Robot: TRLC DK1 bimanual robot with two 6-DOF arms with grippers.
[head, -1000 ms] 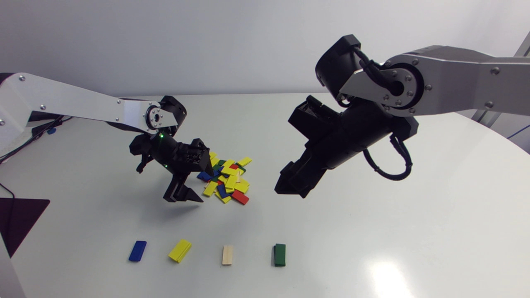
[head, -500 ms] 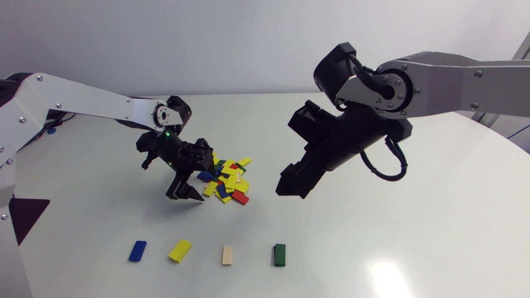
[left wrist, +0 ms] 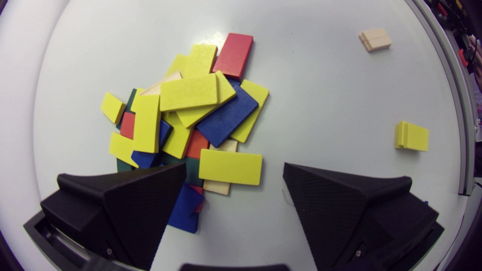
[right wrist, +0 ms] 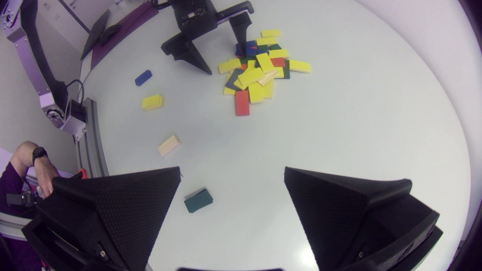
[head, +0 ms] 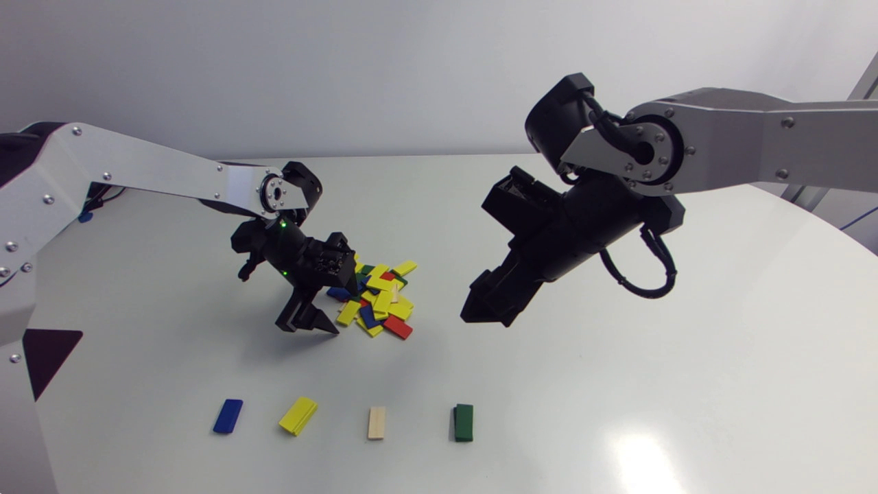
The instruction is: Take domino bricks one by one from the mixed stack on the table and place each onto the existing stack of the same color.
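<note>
My left gripper point(left wrist: 234, 169) hung low at the left, near side of the mixed stack point(head: 376, 299), its fingers spread wide apart and pointing down at the table point(head: 617, 309). Nothing was clamped between them. In my left wrist view a yellow brick point(left wrist: 230, 166) lay flat at the heap's edge, just ahead of the gap between the fingers, resting partly on a pale wooden piece and a dark green one. One of my fingers stood over the edge of the heap, above a blue brick point(left wrist: 186, 210) that stuck out beneath it; the other stood over bare table. I could not tell whether either finger touched a brick.

The heap itself sat around the middle of the table, mostly yellow on top, with blue, red, green and wood-coloured pieces mixed in. A red brick point(head: 398, 327) lay at its near right edge.

My right gripper point(right wrist: 232, 171) hovered well above the table to the right of the heap, tilted down and leftward, fingers apart and empty.

Along the near side ran a row of four sorted stacks, well apart from each other: the blue stack point(head: 228, 416) furthest left, then the yellow stack point(head: 298, 415) with its two layers slightly offset, the wooden stack point(head: 376, 422), and the green stack point(head: 464, 422) furthest right.
</note>
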